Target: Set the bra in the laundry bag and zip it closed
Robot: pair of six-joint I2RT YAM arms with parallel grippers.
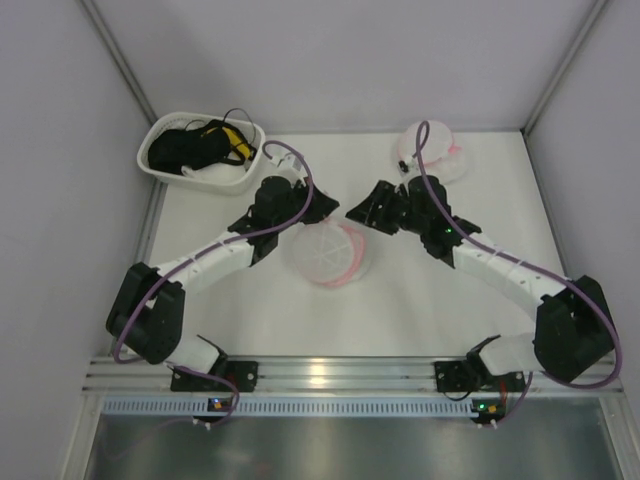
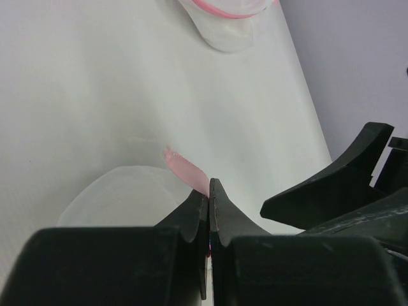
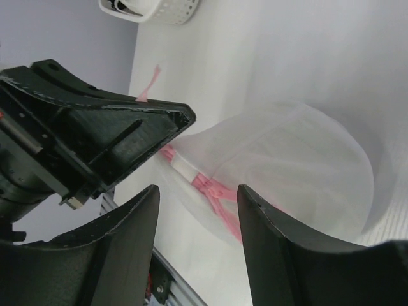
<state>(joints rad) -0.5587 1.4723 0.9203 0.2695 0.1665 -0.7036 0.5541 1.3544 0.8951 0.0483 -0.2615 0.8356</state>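
The bag [image 1: 330, 255] is in the middle of the top view. It is a round, domed pouch of see-through white mesh, held up by the left gripper, with a pink zipper [image 3: 213, 191] running round its rim. A pink tab [image 2: 185, 172] sticks out from the rim, pinched in the left gripper [image 2: 209, 191]. A second laundry bag sits well apart at the upper right, a small, soft, pale white bundle edged with pink.

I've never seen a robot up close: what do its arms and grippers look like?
The left arm and right arm have white tubular links, black joints and looping purple cables. The left gripper and right gripper are black, each with two tapered fingers.
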